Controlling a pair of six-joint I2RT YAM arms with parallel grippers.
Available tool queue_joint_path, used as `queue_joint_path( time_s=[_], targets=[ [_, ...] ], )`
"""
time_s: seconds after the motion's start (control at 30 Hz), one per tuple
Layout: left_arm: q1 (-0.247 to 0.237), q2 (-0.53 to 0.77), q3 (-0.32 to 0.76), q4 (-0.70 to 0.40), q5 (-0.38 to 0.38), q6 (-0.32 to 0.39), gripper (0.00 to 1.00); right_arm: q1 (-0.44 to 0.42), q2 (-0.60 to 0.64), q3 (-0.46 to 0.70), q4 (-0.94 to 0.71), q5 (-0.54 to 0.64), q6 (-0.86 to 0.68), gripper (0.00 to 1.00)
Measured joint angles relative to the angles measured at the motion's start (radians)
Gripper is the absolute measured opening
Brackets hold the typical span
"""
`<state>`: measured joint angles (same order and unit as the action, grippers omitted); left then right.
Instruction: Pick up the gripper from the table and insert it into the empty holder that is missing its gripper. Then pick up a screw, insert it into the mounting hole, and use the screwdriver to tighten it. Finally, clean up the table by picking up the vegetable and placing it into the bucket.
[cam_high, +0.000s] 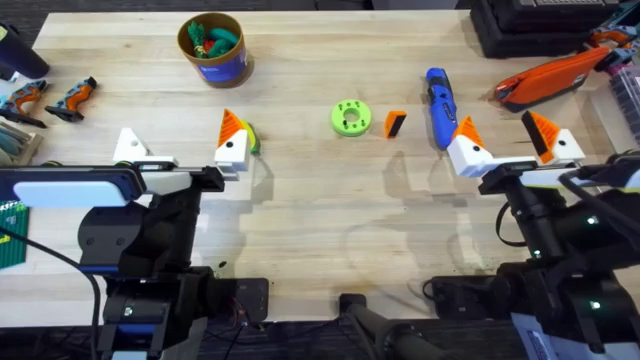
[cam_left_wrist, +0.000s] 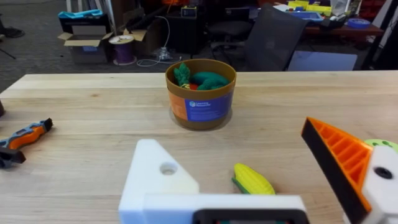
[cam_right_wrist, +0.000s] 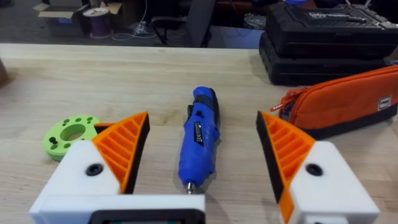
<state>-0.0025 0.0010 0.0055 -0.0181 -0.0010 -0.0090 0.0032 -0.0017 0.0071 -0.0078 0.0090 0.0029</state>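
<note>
Pale wood tabletop (cam_high: 300, 210) carries the loose gripper (cam_high: 396, 124) between the green disc (cam_high: 350, 118) and the screwdriver (cam_high: 438, 104), apparently standing on end. It lies closer to the right gripper (cam_high: 512, 145), just ahead and inboard of its spread, empty fingers. The left gripper (cam_high: 180, 150) is also spread, its bare holder (cam_high: 129, 146) well off from the piece.

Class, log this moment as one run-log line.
left gripper: open, empty | right gripper: open | small orange wedge fingertip: on table | yellow-green toy vegetable: outside bucket
</note>
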Motion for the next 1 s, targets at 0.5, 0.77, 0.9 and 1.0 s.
queue_joint_path(
  time_s=[0.5,0.77,0.9,1.0],
  targets=[
    [0.000,0.000,0.000,0.025,0.000,0.000,0.985,0.000,0.000,0.000,0.009,0.000,0.000,0.989],
    [0.000,0.000,0.045,0.078,-0.003,0.000,0.985,0.000,0.002,0.036,0.123,-0.018,0.000,0.990],
    [0.000,0.020,0.200,-0.062,-0.004,0.000,0.985,0.000,0.003,0.164,0.049,-0.024,0.000,0.990],
    [0.000,0.081,0.351,-0.173,-0.010,0.000,0.985,0.000,0.032,0.305,-0.058,-0.026,0.000,0.990]
  ],
)
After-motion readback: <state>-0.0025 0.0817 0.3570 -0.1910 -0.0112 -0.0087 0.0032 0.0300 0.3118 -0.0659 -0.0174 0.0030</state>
